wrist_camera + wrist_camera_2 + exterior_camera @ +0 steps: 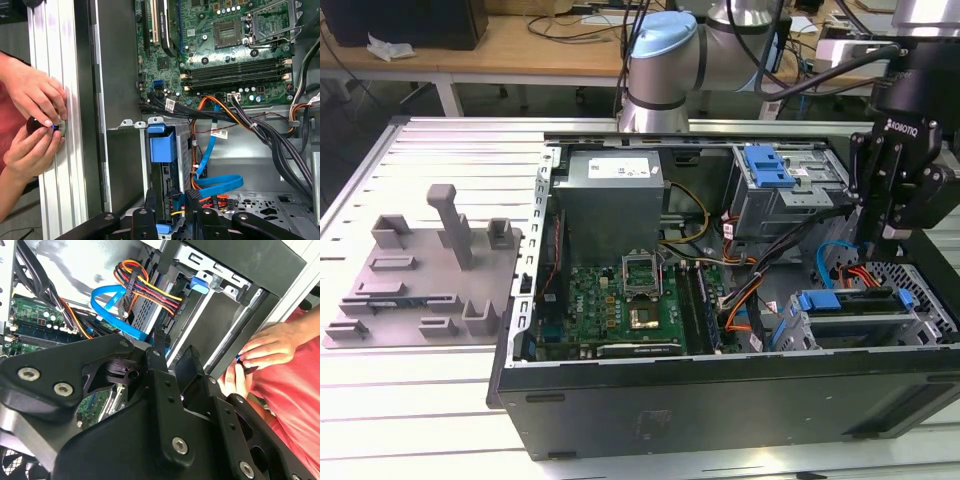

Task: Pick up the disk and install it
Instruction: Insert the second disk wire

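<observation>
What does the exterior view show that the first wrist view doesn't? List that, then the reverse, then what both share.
Exterior view: the grey tray with upright posts beside the computer case, the power supply, and the arm's blue-capped joint.
First wrist view: a person's hands on a small dark object at the case's outer edge.
Both: the motherboard, the blue flat cable, the drive bay with its blue plastic piece, and the tool above that bay.
</observation>
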Robot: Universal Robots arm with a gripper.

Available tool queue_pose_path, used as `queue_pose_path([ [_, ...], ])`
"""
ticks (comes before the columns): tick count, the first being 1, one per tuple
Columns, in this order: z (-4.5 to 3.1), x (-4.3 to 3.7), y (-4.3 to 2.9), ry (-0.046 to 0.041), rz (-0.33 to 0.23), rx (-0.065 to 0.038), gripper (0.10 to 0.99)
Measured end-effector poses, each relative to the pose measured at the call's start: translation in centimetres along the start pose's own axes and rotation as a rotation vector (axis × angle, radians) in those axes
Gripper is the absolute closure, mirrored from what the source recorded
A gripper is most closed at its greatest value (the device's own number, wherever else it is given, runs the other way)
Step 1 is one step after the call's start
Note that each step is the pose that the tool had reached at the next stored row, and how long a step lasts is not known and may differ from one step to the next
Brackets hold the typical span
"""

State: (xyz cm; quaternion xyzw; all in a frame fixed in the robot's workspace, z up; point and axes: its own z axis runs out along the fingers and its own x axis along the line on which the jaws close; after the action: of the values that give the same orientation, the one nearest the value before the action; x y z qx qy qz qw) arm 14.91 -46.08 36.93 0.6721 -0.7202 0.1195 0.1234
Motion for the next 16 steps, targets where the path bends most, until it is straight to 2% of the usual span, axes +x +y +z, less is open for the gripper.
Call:
queue_pose_path([
  [6,0.03,-0.01,0.0,0.0,0.0,0.0,0.737],
  [7,0.03,-0.01,0.0,0.0,0.0,0.0,0.812],
  [12,0.17,-0.05,0.0,-0.0001,0.0,0.0,0.812],
  [16,0.26,0.01,-0.01,-0.0039,0.0,0.0,0.812],
])
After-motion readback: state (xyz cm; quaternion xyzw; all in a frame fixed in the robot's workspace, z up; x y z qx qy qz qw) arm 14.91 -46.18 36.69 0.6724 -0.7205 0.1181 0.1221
